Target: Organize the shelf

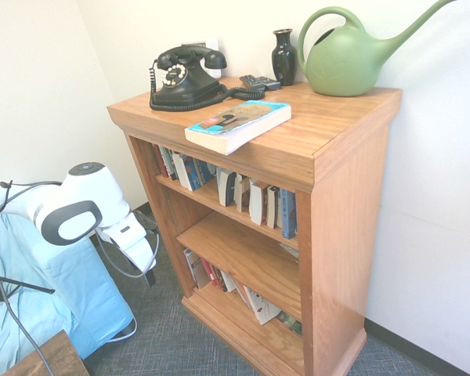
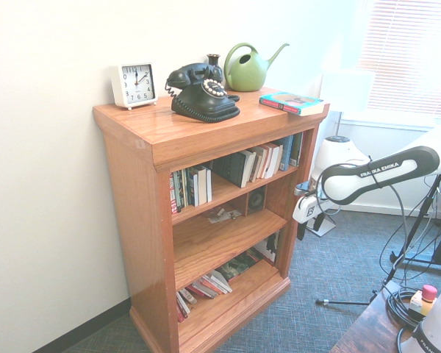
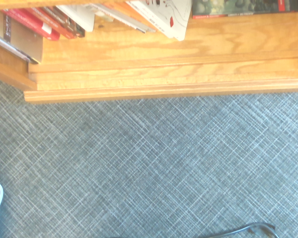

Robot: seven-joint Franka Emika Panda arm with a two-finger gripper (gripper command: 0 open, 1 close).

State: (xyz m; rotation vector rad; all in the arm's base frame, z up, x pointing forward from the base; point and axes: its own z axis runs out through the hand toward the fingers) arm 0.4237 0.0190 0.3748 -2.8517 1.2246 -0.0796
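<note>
Shelf [image 1: 337, 227]: honey-brown wooden bookcase standing on grey carpet [image 3: 149, 168] against a white wall; thick flat top, three inner tiers.
Top, back row: black rotary telephone [image 1: 186, 77], dark vase [image 1: 283, 56] and green watering can [image 1: 352, 55], the can at 3 o'clock of the vase in the first exterior view.
Clock [image 2: 133, 84]: white, square, at the top's back corner, at 9 o'clock of the telephone in the second exterior view.
Book [image 1: 239, 124]: turquoise-edged, lying flat near the top's front edge, at 5 o'clock of the telephone in the first exterior view.
Upper tier: a row of books [image 1: 227, 184], some upright, some leaning.
Middle tier: mostly bare wood; a few small things I cannot identify.
Bottom tier: books [image 2: 206, 287] slumped over at a slant.
Tool [image 2: 309, 220]: pointing down over the carpet in front of the shelf, apart from it, released and carrying nothing.
Wrist view: carpet and the shelf's base [image 3: 164, 74] with slanted books on it.
</note>
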